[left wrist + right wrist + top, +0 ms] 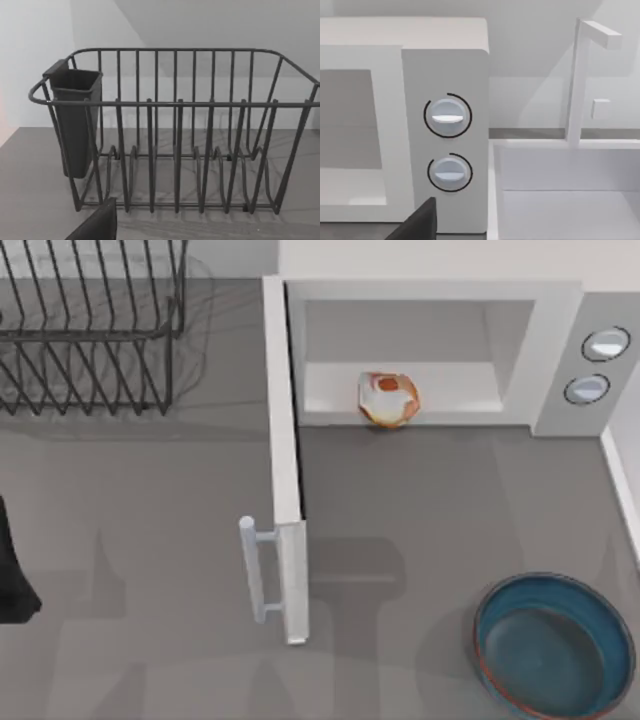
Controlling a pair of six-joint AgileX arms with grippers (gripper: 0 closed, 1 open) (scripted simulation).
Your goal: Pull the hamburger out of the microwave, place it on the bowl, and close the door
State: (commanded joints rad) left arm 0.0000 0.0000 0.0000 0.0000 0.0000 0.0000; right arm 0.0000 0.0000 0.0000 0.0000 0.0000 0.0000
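Note:
The white microwave stands at the back with its door swung wide open toward the front, the pale bar handle on its left face. The hamburger sits at the front lip of the cavity floor. The blue-teal bowl rests at the front right of the table. A dark part of my left arm is parked at the left edge, and a dark edge of my left gripper faces the rack. A dark edge of my right gripper faces the microwave's two knobs.
A black wire dish rack with a dark cutlery cup stands at the back left. A white sink basin with a white tap sits right of the microwave. Grey tabletop stretches between door and bowl.

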